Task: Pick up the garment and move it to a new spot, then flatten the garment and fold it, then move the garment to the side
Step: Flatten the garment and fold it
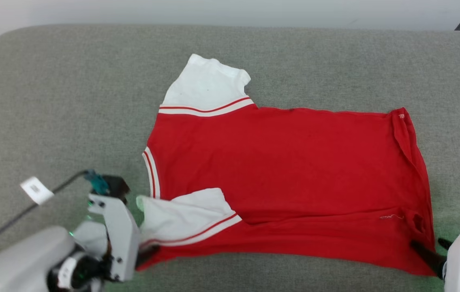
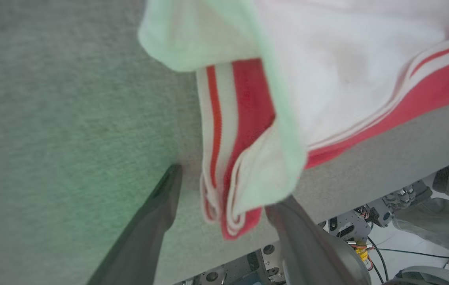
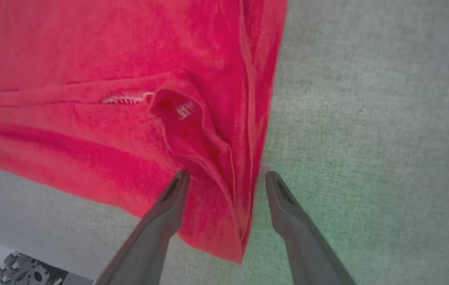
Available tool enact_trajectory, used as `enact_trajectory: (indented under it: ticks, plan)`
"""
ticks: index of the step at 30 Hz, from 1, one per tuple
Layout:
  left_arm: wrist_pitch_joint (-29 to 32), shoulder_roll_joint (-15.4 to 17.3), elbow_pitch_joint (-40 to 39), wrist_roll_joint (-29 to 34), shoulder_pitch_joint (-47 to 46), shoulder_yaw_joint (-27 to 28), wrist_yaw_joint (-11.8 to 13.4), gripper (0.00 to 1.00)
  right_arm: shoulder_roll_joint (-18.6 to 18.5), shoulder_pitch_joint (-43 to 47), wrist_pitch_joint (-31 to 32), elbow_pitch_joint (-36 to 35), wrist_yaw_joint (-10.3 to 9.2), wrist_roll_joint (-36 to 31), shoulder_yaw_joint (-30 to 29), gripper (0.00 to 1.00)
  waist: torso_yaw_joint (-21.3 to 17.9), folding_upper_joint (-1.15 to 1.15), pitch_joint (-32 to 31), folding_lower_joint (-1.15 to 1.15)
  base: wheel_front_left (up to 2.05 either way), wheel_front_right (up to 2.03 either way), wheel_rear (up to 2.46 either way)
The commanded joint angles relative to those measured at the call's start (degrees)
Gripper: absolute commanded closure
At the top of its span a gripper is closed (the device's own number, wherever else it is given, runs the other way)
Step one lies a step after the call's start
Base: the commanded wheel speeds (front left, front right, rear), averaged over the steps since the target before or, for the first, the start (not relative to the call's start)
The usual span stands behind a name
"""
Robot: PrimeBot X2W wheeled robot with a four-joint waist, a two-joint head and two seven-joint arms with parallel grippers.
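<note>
Left gripper (image 2: 228, 192): fingers spread wide, nothing pinched. The left finger (image 2: 161, 206) rests on bare grey fabric, apart from the cloth. The other fingertip sits right at the edge of the cloth corner lying between the two.

That corner belongs to the garment (image 1: 286, 162). It is where the striped neck band and the near white sleeve (image 1: 181, 215) bunch together, close to the near edge of the grey fabric-covered tabletop (image 1: 51, 101).

Right gripper (image 3: 227, 176): fingers likewise spread, no grip. One fingertip lies on the red cloth and the other on bare tabletop just beside the hem, so they straddle a small ridge of folded fabric at the garment's near right corner.

Garment position: lying mostly flat across the middle of the tabletop, toward the near edge. Neck points to the left edge, hem to the right edge.
- Near sleeve is folded inward onto the red body.
- Far sleeve (image 1: 207, 83) sticks out toward the far edge.
- A long crease runs parallel to the near edge through the lower body.
- Right hem is rumpled and slightly turned over.

Green tint on the tabletop beside both grippers. White tag (image 1: 36, 190) on a dark cable hangs over the tabletop near the left arm.
</note>
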Motion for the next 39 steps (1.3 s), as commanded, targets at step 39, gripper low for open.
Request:
enact_trajectory:
  ticks: [39]
  plan:
    - [-9.9,-11.6,37.4,18.6,-39.8,6.3,-21.3,0.0,3.1,-21.5,-60.9,9.8,-0.1,-10.5,14.0,0.0,-13.1,0.0,15.0,0.0,0.0,0.0,0.0]
